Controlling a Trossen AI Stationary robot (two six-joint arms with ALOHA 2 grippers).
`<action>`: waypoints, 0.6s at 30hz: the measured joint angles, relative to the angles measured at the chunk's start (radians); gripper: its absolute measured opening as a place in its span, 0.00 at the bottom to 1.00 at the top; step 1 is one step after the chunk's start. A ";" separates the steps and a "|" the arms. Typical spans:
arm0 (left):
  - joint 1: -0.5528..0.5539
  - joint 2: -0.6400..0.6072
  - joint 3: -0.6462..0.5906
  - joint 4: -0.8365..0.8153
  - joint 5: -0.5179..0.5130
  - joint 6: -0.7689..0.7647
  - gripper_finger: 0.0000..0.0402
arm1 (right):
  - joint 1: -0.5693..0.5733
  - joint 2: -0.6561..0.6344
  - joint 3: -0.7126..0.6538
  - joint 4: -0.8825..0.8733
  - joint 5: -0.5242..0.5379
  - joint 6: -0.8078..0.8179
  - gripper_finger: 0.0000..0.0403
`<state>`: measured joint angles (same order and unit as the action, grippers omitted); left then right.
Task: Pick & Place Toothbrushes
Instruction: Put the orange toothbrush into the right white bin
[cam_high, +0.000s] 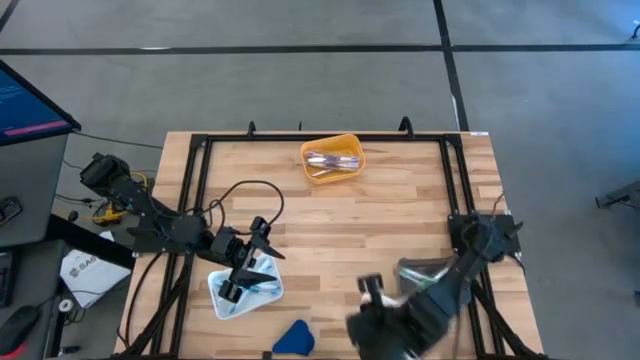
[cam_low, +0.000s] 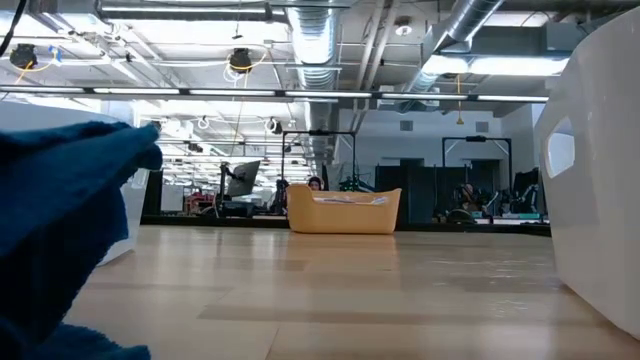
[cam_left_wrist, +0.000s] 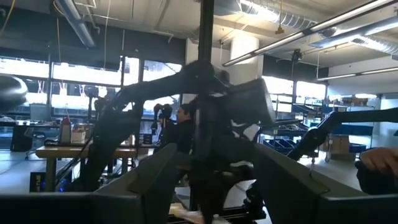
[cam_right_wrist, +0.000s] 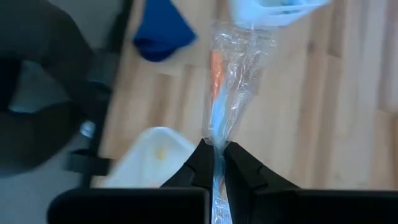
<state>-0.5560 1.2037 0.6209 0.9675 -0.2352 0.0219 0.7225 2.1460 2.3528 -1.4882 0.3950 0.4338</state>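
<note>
From above, the left claw (cam_high: 243, 277) sits low and left of centre, fingers spread wide over the pale blue tray (cam_high: 245, 290), which shows a few toothbrushes inside, and up at top centre the yellow tray (cam_high: 332, 158) already carries a small bundle of its own; the right claw (cam_high: 372, 290) is a blur at the lower right beside a clear wrapper, with the small blue wedge (cam_high: 293, 337) along the bottom edge of the desk (cam_high: 380, 220). Down at desk level, only the yellow tray (cam_low: 344, 210) reads clearly in mid-frame, blue cloth crowding the left and a white wall the right. The left wrist camera looks out into the room, its own fingers parted at the bottom, nothing between them. On the right wrist, the claw (cam_right_wrist: 214, 163) is pinched together on a wrapped toothbrush (cam_right_wrist: 217, 93), orange and blue inside crinkled plastic. My read: one brush in transit, some delivered, more left in the blue tray
</note>
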 joint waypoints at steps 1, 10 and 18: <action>0.000 0.000 0.000 0.000 0.000 0.000 0.51 | 0.026 0.002 0.000 0.010 0.006 0.026 0.02; 0.000 0.000 0.000 0.009 0.000 -0.002 0.51 | 0.108 0.094 -0.082 0.037 -0.002 0.230 0.02; -0.006 0.000 0.000 0.008 0.000 -0.010 0.51 | 0.115 0.093 -0.176 0.042 -0.076 0.319 0.03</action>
<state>-0.5617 1.2037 0.6209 0.9755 -0.2347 0.0123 0.8376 2.2394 2.1766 -1.4464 0.3187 0.7528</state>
